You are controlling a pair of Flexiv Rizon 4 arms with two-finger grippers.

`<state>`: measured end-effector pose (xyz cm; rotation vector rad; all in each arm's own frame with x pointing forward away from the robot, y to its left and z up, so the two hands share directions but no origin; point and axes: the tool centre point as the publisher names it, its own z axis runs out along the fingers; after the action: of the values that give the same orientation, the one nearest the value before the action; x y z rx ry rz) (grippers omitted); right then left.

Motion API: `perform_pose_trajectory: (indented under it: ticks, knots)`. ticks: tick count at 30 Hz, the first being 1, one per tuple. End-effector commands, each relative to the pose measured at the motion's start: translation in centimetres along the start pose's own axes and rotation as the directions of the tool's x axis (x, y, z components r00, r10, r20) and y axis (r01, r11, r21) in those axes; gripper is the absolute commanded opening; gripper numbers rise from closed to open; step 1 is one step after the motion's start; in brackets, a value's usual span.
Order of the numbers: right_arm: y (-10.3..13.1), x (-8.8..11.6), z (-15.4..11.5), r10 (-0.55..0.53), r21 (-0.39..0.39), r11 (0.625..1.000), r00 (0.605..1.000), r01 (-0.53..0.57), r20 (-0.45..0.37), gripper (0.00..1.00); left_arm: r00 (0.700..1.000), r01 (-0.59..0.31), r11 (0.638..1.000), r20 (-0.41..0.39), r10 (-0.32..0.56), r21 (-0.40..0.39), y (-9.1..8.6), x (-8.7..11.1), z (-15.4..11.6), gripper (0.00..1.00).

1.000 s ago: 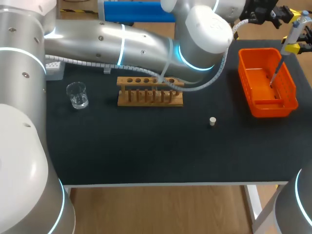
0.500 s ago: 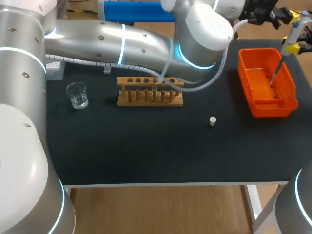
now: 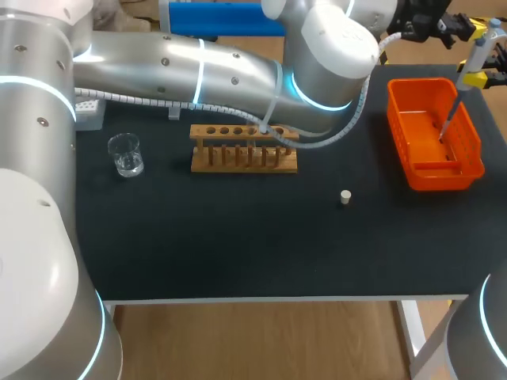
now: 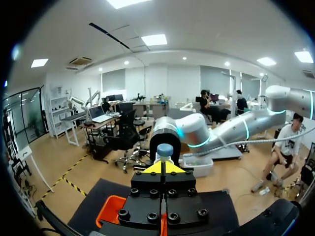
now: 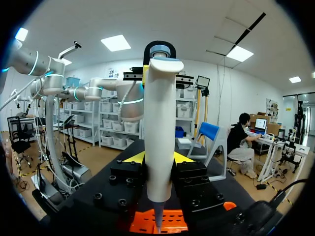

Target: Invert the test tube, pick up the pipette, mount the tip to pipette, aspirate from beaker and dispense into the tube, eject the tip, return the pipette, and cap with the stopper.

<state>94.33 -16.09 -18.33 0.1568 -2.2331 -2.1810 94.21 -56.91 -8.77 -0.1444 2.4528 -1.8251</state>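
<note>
Right gripper (image 5: 158,158) jaws clamping white pipette (image 5: 160,118) upright, slim end hanging inside orange slatted plastic basket (image 3: 396,131). Left gripper (image 4: 162,168) jaws pinching together behind blue button (image 4: 165,150). Round glass beaker (image 3: 125,154) holding clear liquid.

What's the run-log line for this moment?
right end effector: shut on pipette | pipette: above orange basket | left end effector: near pipette top | stopper: untouched
</note>
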Motion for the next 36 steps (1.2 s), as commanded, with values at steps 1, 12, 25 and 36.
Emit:
perform_pose_trajectory:
  ticks: [1, 12, 25, 36]
  knots:
    - [0.2, -0.2, -0.2, -0.001, 0.0, 1.0, 1.0, 0.001, -0.007, 0.0, 1.0, 0.001, 0.972, -0.007, 0.001, 0.235, 0.7, -0.2, 0.3, 0.0]
    - [0.2, -0.2, -0.2, -0.001, 0.0, 1.0, 1.0, 0.001, -0.007, 0.0, 1.0, 0.008, 0.972, -0.013, -0.005, 0.233, 1.2, -0.3, 0.5, 0.0]
    - [0.2, -0.2, -0.2, -0.001, 0.0, 1.0, 1.0, 0.001, -0.007, 0.0, 1.0, 0.017, 0.975, -0.017, -0.014, 0.221, 1.6, -0.3, 0.7, 0.0]
    - [0.2, -0.2, -0.2, -0.001, 0.0, 1.0, 1.0, 0.001, -0.007, 0.0, 1.0, 0.026, 0.978, -0.022, -0.022, 0.206, 1.9, -0.2, 0.9, 0.0]
